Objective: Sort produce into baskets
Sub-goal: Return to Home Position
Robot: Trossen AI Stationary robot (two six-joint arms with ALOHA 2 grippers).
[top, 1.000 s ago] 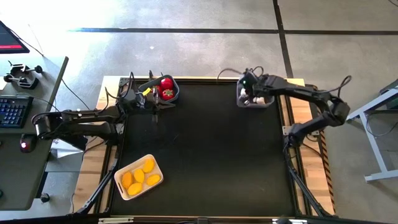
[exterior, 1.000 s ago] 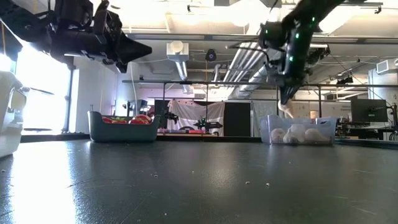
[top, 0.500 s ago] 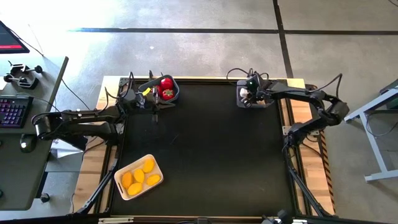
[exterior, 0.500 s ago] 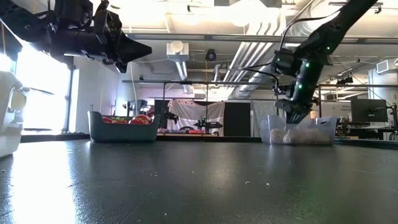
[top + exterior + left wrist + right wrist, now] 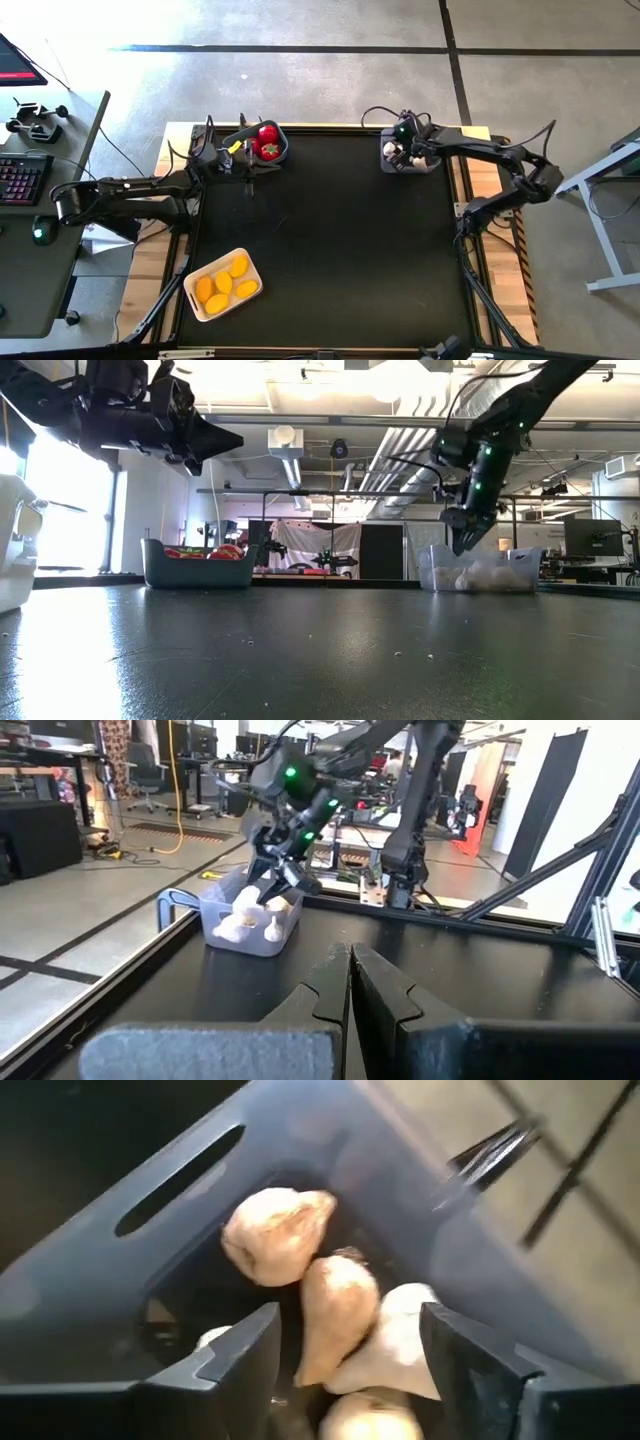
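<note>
- Right end effector (image 5: 405, 150) (image 5: 462, 538) (image 5: 278, 872) hangs over the clear-grey bin (image 5: 432, 167) (image 5: 525, 576) (image 5: 255, 942) at the table's (image 5: 340, 260) far right corner.
- Right end effector state: released. In the right wrist view its two fingers stand wide apart with nothing clamped between them (image 5: 350, 1325).
- Below those fingers, garlic bulbs (image 5: 335, 1315) (image 5: 272, 928) lie piled against each other inside the bin, whose wall (image 5: 80, 1300) has a slot handle. I count at least four.
- In the low view the right end effector's tips are just below the bin rim, not down among the bulbs.
- Left end effector (image 5: 249, 170) (image 5: 200, 440) (image 5: 350, 970) is at the far left of the table, just beside the grey-blue bin (image 5: 280, 152) (image 5: 198, 572), on its near side.
- The low view shows it raised well off the table.
- Left end effector state: clenched and empty. The left wrist view shows the fingers pressed together with no gap.
- Red tomatoes (image 5: 267, 140) (image 5: 225, 552) sit in the grey-blue bin, tops just showing over the rim in the low view.
- Cream tray (image 5: 190, 290) sits at the near left of the table, turned at an angle and well apart from both arms.
- Mangoes (image 5: 222, 285) lie inside the tray, close together.
- All the produce I can see is in one of the three containers.
</note>
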